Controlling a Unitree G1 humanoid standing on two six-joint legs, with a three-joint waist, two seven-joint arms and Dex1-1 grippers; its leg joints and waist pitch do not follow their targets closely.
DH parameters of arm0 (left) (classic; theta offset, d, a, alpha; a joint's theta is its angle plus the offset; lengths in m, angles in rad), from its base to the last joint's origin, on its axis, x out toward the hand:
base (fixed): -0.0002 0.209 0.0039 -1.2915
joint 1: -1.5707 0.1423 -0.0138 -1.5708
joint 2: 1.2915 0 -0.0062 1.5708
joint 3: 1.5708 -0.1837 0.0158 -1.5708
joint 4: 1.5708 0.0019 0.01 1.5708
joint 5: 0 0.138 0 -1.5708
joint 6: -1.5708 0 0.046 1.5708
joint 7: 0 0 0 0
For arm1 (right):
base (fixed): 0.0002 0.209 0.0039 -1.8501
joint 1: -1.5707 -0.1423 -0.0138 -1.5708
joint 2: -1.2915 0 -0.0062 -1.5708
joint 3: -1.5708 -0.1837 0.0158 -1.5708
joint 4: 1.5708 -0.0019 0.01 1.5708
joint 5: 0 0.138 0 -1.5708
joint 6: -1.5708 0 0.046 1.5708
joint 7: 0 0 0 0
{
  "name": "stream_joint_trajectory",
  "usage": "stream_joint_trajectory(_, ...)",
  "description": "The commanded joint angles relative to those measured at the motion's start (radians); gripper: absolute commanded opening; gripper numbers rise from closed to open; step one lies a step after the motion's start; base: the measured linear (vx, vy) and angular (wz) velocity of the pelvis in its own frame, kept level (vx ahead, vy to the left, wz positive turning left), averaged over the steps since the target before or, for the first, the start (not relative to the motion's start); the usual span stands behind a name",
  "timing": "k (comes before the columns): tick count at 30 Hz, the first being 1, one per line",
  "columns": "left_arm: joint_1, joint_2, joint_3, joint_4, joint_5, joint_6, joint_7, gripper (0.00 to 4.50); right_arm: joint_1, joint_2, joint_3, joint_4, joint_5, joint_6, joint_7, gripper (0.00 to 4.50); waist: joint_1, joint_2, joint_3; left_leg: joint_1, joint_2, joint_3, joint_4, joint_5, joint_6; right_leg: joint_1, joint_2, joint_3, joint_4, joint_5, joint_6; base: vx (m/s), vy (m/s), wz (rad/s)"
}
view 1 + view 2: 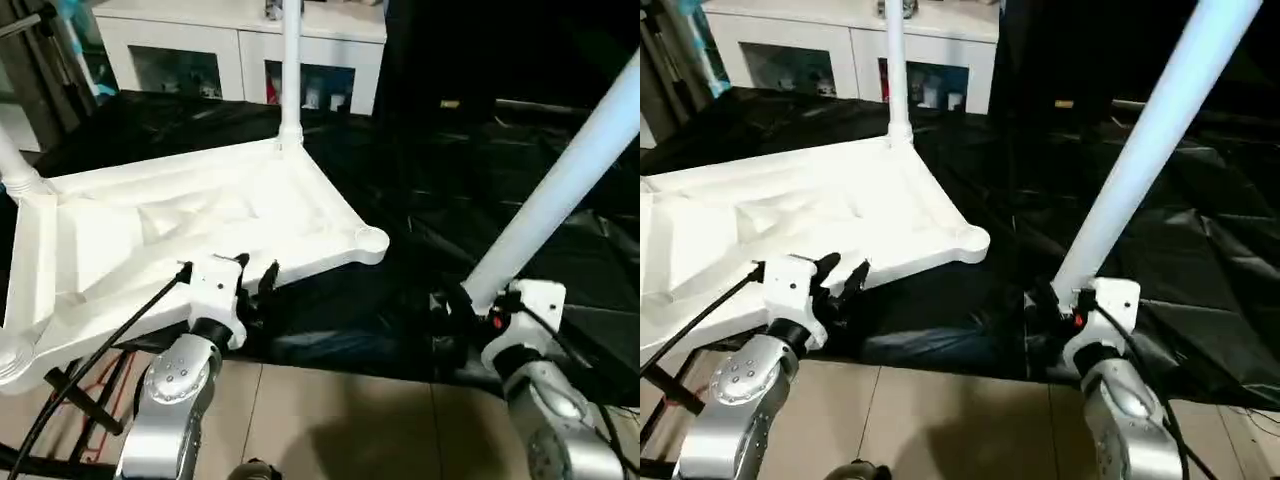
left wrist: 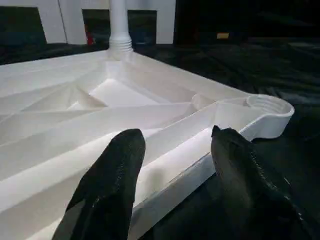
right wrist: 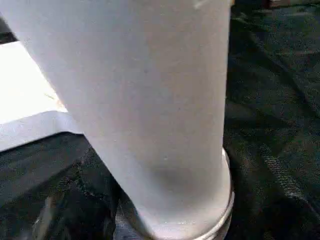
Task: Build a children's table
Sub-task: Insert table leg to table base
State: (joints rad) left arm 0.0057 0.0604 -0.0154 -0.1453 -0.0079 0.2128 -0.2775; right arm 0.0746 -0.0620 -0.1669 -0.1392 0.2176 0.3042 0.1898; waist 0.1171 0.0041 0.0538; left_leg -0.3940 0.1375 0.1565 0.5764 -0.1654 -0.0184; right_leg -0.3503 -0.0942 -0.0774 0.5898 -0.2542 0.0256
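The children's table top (image 1: 180, 230) lies upside down on black cloth, ribbed underside up. One white leg (image 1: 291, 70) stands upright in its far corner socket, and another leg (image 1: 12, 165) rises at the left edge. The near right corner socket (image 1: 371, 241) is empty. My left gripper (image 1: 257, 270) is open at the top's near rim, and its black fingers (image 2: 107, 185) stand apart with the rim (image 2: 175, 175) running between them. My right gripper (image 1: 468, 305) is shut on the thick lower end of a loose leg (image 1: 560, 185), which slants up to the right over the cloth.
A white glass-door cabinet (image 1: 240, 50) stands behind the table top. The black cloth (image 1: 480, 170) stretches to the right and back. Tan floor tiles (image 1: 350, 420) lie in front. Red and black cables (image 1: 80, 390) run under my left forearm.
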Motion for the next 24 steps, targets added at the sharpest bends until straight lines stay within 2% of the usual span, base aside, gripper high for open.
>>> stream_joint_trajectory(1,0.019,0.001,-0.003,-0.016,-0.013,-0.012,0.009,2.5,-0.022,-0.005,0.002,0.003,-0.031,-0.033,-0.024,2.63,-0.003,0.003,-0.033,0.036,0.09,-0.059,-0.107,-0.645,-0.126,-0.009,-0.09,0.052,-0.098,-0.409,-0.081,0.0,0.0,0.0)
stream_joint_trajectory(3,0.031,0.006,-0.006,-0.039,-0.011,-0.01,0.017,2.5,-0.009,-0.003,0.015,-0.016,-0.021,-0.029,-0.005,2.63,-0.002,0.0,-0.033,0.035,0.09,-0.058,-0.107,-0.635,-0.116,-0.008,-0.091,0.056,-0.097,-0.408,-0.082,0.0,0.0,0.0)
stream_joint_trajectory(6,0.036,0.018,-0.013,-0.05,0.009,-0.01,0.019,2.5,0.014,-0.017,0.033,-0.034,-0.012,-0.028,0.03,2.63,0.002,0.006,-0.031,0.041,0.09,-0.056,-0.105,-0.641,-0.11,-0.013,-0.09,0.06,-0.102,-0.419,-0.08,0.0,0.0,0.0)
stream_joint_trajectory(7,0.034,0.019,-0.016,-0.046,0.018,-0.013,0.022,2.5,0.016,-0.019,0.032,-0.031,-0.006,-0.029,0.037,2.63,-0.001,0.005,-0.029,0.042,0.09,-0.056,-0.105,-0.653,-0.108,-0.014,-0.089,0.06,-0.105,-0.432,-0.078,0.0,0.0,0.0)
stream_joint_trajectory(8,0.037,0.021,-0.017,-0.049,0.019,-0.013,0.02,2.5,0.022,-0.011,0.019,-0.042,0.016,-0.015,0.035,2.63,0.0,0.012,-0.028,0.042,0.089,-0.058,-0.106,-0.657,-0.108,-0.013,-0.089,0.06,-0.103,-0.437,-0.078,0.0,0.0,0.0)
stream_joint_trajectory(10,0.044,0.034,-0.023,-0.066,0.006,-0.01,-0.002,2.5,0.04,0.0,0.003,-0.096,0.058,0.022,0.026,2.63,0.002,0.018,-0.031,0.046,0.09,-0.056,-0.105,-0.647,-0.102,-0.015,-0.083,0.065,-0.102,-0.399,-0.083,0.0,0.0,0.0)
stream_joint_trajectory(11,0.044,0.034,-0.023,-0.066,0.006,-0.01,-0.002,2.5,0.04,0.0,0.003,-0.096,0.058,0.022,0.026,2.63,0.002,0.015,-0.031,0.045,0.09,-0.054,-0.105,-0.641,-0.099,-0.016,-0.081,0.065,-0.102,-0.388,-0.084,0.0,0.0,0.0)
stream_joint_trajectory(13,0.036,0.037,-0.029,-0.069,0.002,-0.005,-0.005,2.5,0.04,-0.01,0.0,-0.115,0.069,0.038,0.035,2.63,0.001,0.018,-0.034,0.036,0.09,-0.054,-0.106,-0.597,-0.09,-0.008,-0.081,0.065,-0.093,-0.337,-0.093,0.0,0.0,0.0)
stream_joint_trajectory(15,0.02,0.033,-0.052,-0.059,0.01,-0.006,-0.004,2.5,0.034,-0.04,-0.015,-0.114,0.083,0.054,0.058,2.63,0.002,0.017,-0.036,0.035,0.091,-0.051,-0.107,-0.571,-0.085,-0.005,-0.078,0.065,-0.088,-0.298,-0.094,0.0,0.0,0.0)
stream_joint_trajectory(16,0.019,0.031,-0.054,-0.053,0.01,-0.012,-0.004,2.5,0.034,-0.046,-0.016,-0.114,0.088,0.058,0.066,2.63,0.006,0.015,-0.037,0.04,0.091,-0.046,-0.104,-0.56,-0.082,-0.01,-0.078,0.068,-0.089,-0.281,-0.099,0.0,0.0,0.0)
stream_joint_trajectory(17,0.02,0.027,-0.058,-0.051,0.013,-0.014,0.001,2.5,0.036,-0.054,-0.02,-0.115,0.095,0.063,0.074,2.63,0.005,0.01,-0.036,0.041,0.091,-0.044,-0.103,-0.553,-0.077,-0.011,-0.078,0.069,-0.09,-0.278,-0.102,0.0,0.0,0.0)
stream_joint_trajectory(18,0.02,0.024,-0.058,-0.058,0.013,-0.007,0.009,2.5,0.035,-0.067,-0.024,-0.128,0.102,0.081,0.078,2.63,0.006,0.005,-0.036,0.036,0.09,-0.041,-0.102,-0.531,-0.063,-0.008,-0.082,0.07,-0.09,-0.307,-0.102,0.0,0.0,0.0)
stream_joint_trajectory(19,0.02,0.023,-0.058,-0.059,0.012,-0.007,0.009,2.5,0.035,-0.068,-0.024,-0.13,0.103,0.083,0.078,2.63,0.006,0.009,-0.038,0.034,0.09,-0.04,-0.099,-0.519,-0.058,-0.008,-0.083,0.071,-0.093,-0.337,-0.099,0.0,0.0,0.0)
stream_joint_trajectory(20,0.02,0.017,-0.045,-0.061,-0.01,0.0,0.009,2.5,0.034,-0.081,-0.014,-0.133,0.099,0.085,0.09,2.63,0.005,0.007,-0.041,0.031,0.089,-0.039,-0.098,-0.496,-0.055,-0.007,-0.082,0.07,-0.092,-0.336,-0.098,0.0,0.0,0.0)
stream_joint_trajectory(21,0.022,0.014,-0.033,-0.052,-0.026,-0.005,0.007,2.5,0.034,-0.093,-0.005,-0.127,0.093,0.081,0.101,2.63,0.003,0.001,-0.042,0.027,0.089,-0.038,-0.097,-0.476,-0.05,-0.004,-0.08,0.069,-0.09,-0.324,-0.099,0.0,0.0,0.0)
stream_joint_trajectory(22,0.028,0.026,-0.034,-0.038,-0.015,-0.021,0.004,2.5,0.036,-0.092,-0.005,-0.115,0.091,0.072,0.102,2.63,0.005,-0.01,-0.045,0.021,0.09,-0.035,-0.095,-0.422,-0.034,0.0,-0.079,0.068,-0.085,-0.28,-0.104,0.0,0.0,0.0)
stream_joint_trajectory(24,0.033,0.036,-0.037,-0.029,-0.005,-0.033,0.003,2.5,0.038,-0.092,-0.007,-0.108,0.092,0.068,0.101,2.63,0.009,-0.003,-0.047,0.023,0.09,-0.032,-0.091,-0.398,-0.019,-0.006,-0.077,0.069,-0.084,-0.268,-0.108,0.0,0.0,0.0)
